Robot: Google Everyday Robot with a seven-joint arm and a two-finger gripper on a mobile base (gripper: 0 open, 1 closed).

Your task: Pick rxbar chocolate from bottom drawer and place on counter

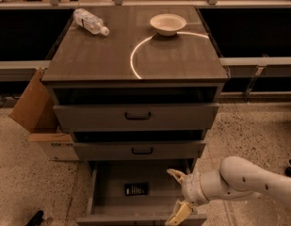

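1. At the bottom of the frame, right of centre, the gripper (178, 195) hangs over the right end of the open drawer (103, 197). Its two tan fingers (176, 174) are spread wide apart, one higher in the frame and one down by the drawer's front edge. The white arm (244, 181) runs from it to the right edge of the frame.
2. The drawer is the lowest of three and is pulled well out at the bottom centre, showing a plain grey floor.
3. The bar (136, 189) lies flat on that floor, about mid-drawer. It is left of the gripper and clear of both fingers. It is a small black wrapper with pale lines of print.
4. Above it in the frame sits the middle drawer (107, 150), then the top drawer (98, 117). Each has a black handle at the centre of its front and a dark gap above the front.
5. At the left of the frame, an open cardboard box (37, 108) stands on the speckled floor (27, 187) against the cabinet's side.
6. The counter (98, 55) fills the upper middle of the frame, with a bright light arc (134, 55) curving across it.
7. A clear bottle (90, 21) lies on its side near the counter's upper left corner.
8. A pale bowl (167, 23) stands at the upper centre-right, just at the top end of the arc and well apart from the bottle.
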